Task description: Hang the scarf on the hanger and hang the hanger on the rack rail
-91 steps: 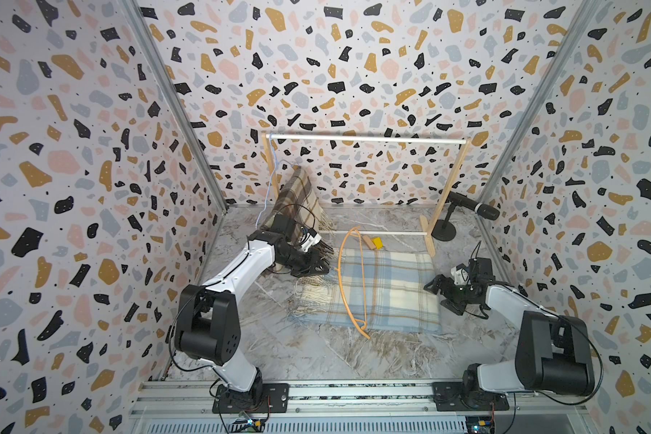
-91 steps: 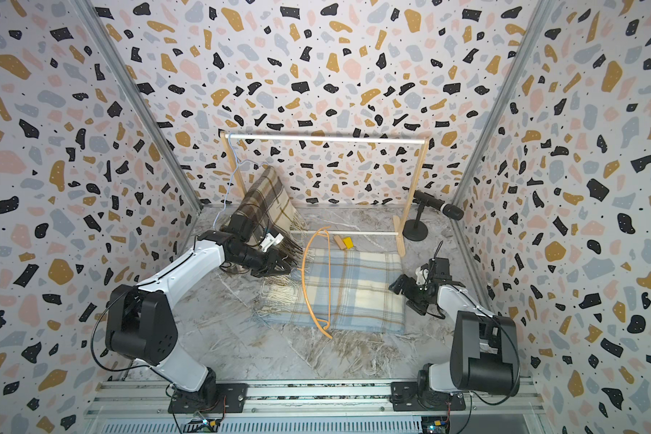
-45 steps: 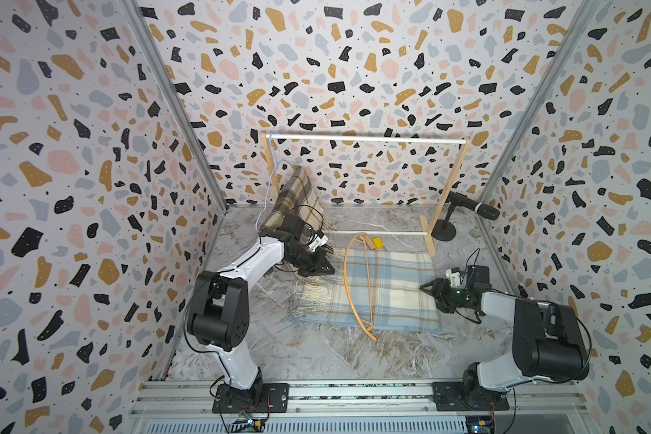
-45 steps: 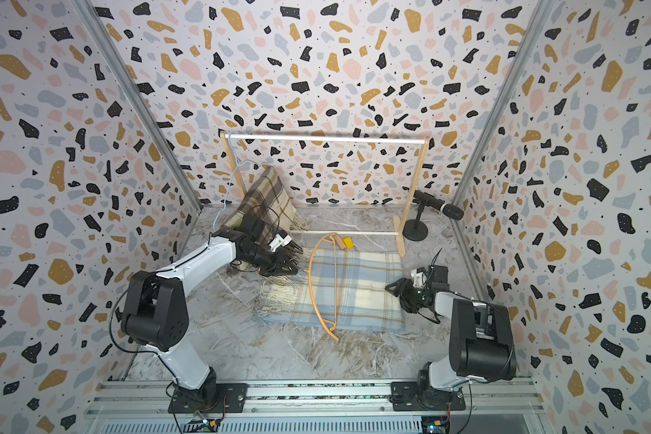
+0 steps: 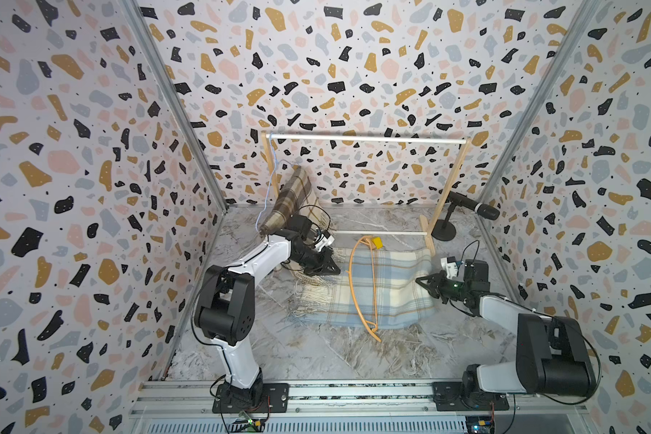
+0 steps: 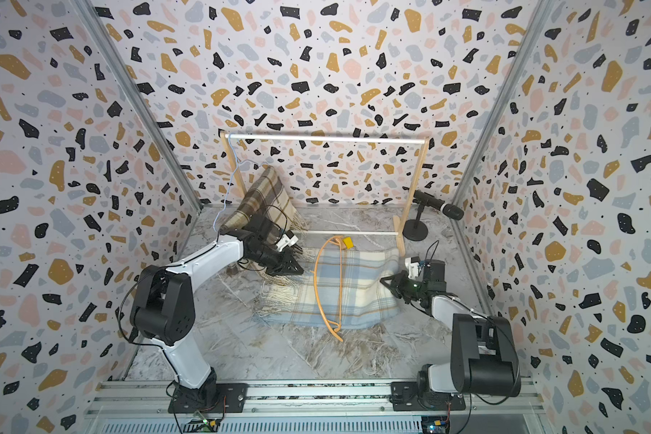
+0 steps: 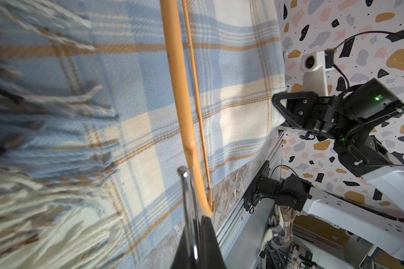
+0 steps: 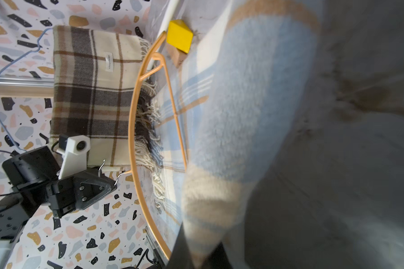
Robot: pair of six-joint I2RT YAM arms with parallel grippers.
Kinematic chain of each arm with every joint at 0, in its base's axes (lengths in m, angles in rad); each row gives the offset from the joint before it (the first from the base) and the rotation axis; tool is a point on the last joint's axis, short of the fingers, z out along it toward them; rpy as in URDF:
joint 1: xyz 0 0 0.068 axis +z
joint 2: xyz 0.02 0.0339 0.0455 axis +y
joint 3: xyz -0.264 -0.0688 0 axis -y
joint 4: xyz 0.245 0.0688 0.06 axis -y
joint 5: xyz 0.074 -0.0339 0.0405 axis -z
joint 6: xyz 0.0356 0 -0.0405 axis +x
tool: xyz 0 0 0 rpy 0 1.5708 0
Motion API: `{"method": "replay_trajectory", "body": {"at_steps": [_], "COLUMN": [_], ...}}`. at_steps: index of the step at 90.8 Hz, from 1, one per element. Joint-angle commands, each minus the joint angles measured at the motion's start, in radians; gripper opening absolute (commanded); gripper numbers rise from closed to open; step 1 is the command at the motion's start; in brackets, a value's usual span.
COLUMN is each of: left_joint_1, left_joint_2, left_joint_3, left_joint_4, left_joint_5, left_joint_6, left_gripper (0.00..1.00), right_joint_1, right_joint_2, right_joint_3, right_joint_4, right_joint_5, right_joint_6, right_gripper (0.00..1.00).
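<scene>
Scarf, blue-and-cream plaid, fringed, flat

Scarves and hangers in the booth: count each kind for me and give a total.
Scarves: 2 (blue plaid scarf, brown plaid scarf)
Hangers: 2 (orange hanger, blue wire hanger)
Total: 4

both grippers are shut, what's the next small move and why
Probably raise the right gripper slightly, lifting the scarf edge it pinches. The hanger lies on the scarf, its hook clamped in the left gripper, so the cloth must come up before draping over it.
</scene>
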Motion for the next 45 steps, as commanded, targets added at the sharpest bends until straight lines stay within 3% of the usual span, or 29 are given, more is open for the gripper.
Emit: {"method": "replay_trajectory", "body": {"at_steps": [1,19,45], "left_joint_1": [-0.008,-0.014,-0.039], "left_joint_2": [0.016,0.018,-0.019], "left_joint_3": [0.033,0.034,0.033], "left_joint_4": [0.041,0.049,0.066], "left_joint_5": [0.000,0.003,0.018], "left_joint_6": [0.014,0.010,-0.015], "left_gripper": [0.00,0.00,0.00], "right_joint_1": [0.073,0.288,0.532], "right_joint_2": [-0.067,-0.045,0.208], "right_joint_3": [0.065,0.149,0.184], "right_joint_4": [0.021,0.037,0.317], "right_joint_5": [0.018,0.097,0.232], "right_joint_6": [0.067,0.128,0.303], "right_gripper": [0.00,0.00,0.00]}}
